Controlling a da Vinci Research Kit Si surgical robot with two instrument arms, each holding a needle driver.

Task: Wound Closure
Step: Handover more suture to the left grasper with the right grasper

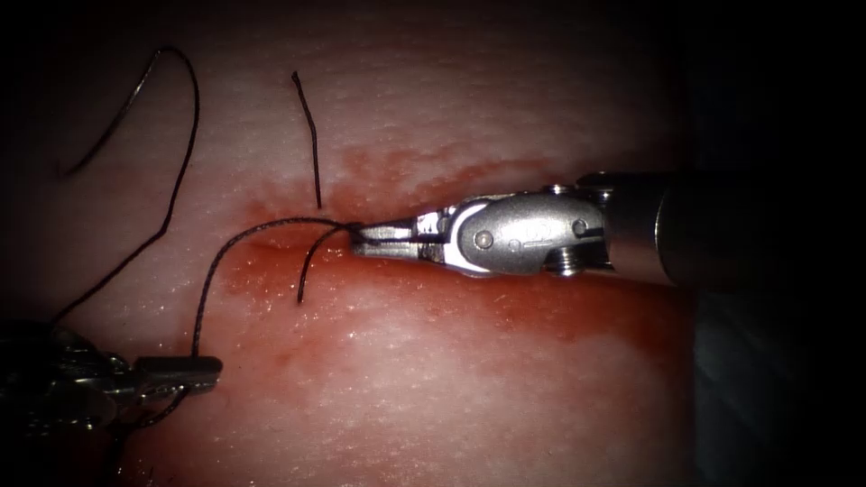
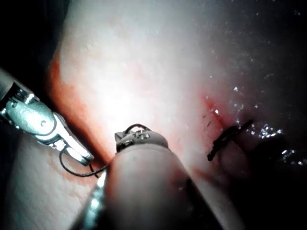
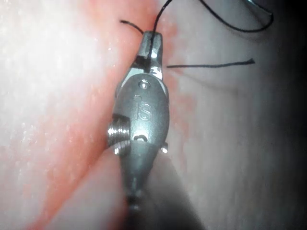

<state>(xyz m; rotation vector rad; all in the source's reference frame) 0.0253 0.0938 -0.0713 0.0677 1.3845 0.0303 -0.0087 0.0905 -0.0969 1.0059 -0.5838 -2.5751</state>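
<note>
Endoscope, right hand: comes in from the right, its jaws closed at the cut on the thread where the strands meet.
Endoscope, left hand: low on the left, closed on the same thread, which arcs up from it to the cut.
Endoscope, tissue: pale, with red fluid spread around the cut.
Endoscope, cut ends: one short strand stands above the knot site, another curls below.
Endoscope, needle: I cannot tell where it lies; a thin curved line at far upper left may be thread.
Left wrist view: left hand closed on thread; right hand beside it.
Right wrist view: right hand pinched shut on thread at the reddened cut.
</note>
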